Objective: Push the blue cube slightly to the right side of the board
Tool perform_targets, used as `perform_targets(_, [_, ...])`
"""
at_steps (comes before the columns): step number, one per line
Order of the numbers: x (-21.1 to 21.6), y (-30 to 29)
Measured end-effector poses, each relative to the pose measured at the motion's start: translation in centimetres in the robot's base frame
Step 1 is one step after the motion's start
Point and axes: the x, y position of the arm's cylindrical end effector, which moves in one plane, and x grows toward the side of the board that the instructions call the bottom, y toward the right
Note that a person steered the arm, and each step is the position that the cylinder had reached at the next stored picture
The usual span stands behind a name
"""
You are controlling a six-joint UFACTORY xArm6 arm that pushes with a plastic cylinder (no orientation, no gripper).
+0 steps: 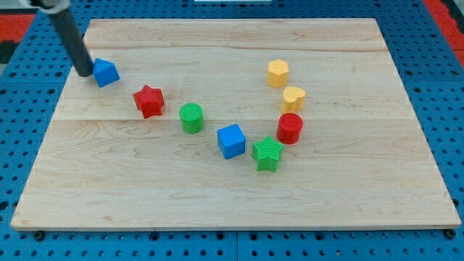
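While my tip (85, 74) touches the small blue block (106, 72) at the view's left, the blue cube (231, 141) sits well apart. No hand shows.

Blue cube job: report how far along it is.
Done: nothing visible yet; the blue cube sits mid-board, close to the green star. In hand: my tip is at the view's far left beside the other blue block. Left: reach the cube's left side and nudge it right.

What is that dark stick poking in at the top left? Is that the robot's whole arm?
Only its end shows: a straight, round, dark grey-black rod, plain and smooth, with no cables or markings visible. My tip is blunt. A lighter grey piece caps the rod at the view's top edge; the rest of the arm is out of view.
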Motion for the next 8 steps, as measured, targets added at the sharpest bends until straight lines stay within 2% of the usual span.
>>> perform_targets(1, [1.4,2.7])
perform_targets(3, [0.6,-1.0])
perform_targets(4, [-1.2,-4.4])
perform_targets(5, [-6.2,-0.8])
perform_targets(6, [-7.9,2.3])
perform_targets(8, [-7.5,2.3])
